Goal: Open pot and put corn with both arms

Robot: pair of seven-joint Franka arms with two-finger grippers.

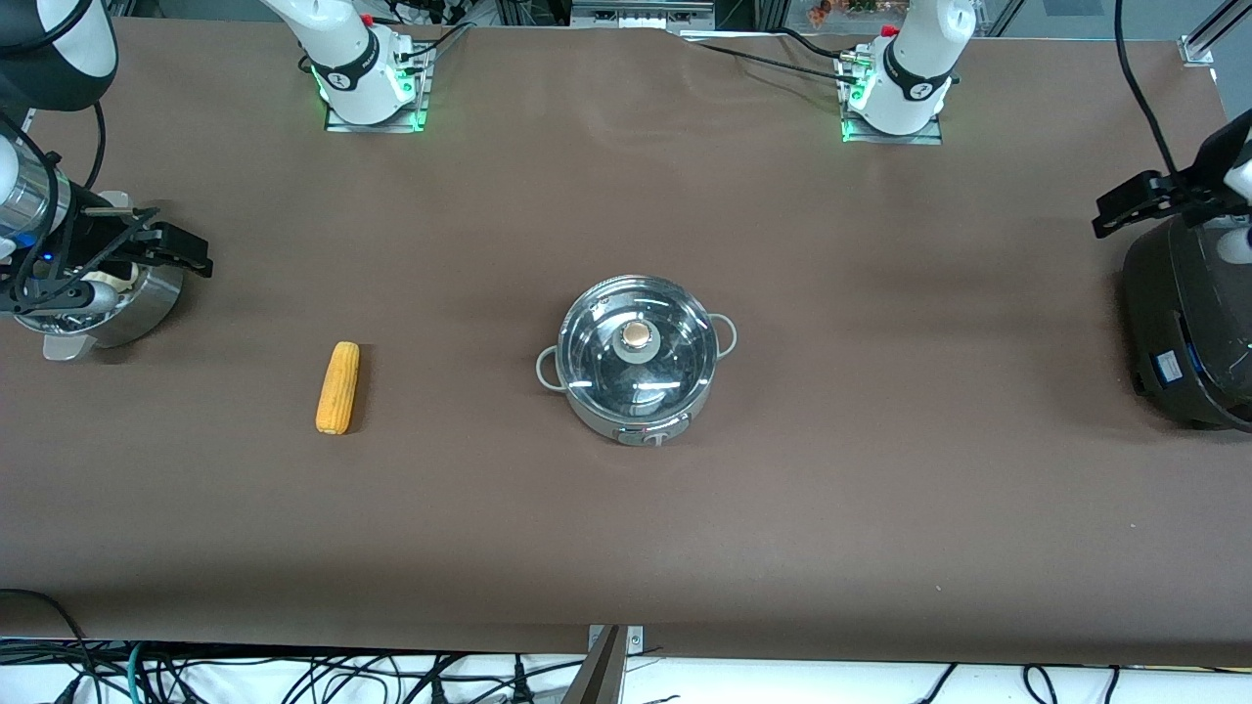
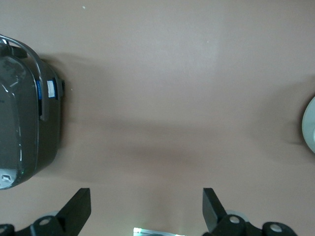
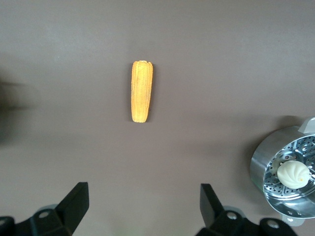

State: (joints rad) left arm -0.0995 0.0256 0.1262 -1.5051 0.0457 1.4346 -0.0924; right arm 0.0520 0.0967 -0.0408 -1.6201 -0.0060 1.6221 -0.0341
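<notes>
the right gripper (image 3: 142, 206) hangs over the steamer bowl (image 1: 117, 308) at the right arm's end of the table, fingers spread and empty. the corn (image 1: 337, 387) lies on the table just beside that bowl, toward the pot (image 1: 636, 359), which stands mid-table, lid on. the left gripper (image 2: 146, 209), also spread and empty, hangs over the black cooker (image 1: 1188, 332), well apart from the pot.

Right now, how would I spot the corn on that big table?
Find the shiny lidded pot mid-table. Toward the right arm's end, the corn lies alone on the brown mat. It's the only yellow-orange, finger-shaped thing; the steamer bowl past it is metal.
</notes>
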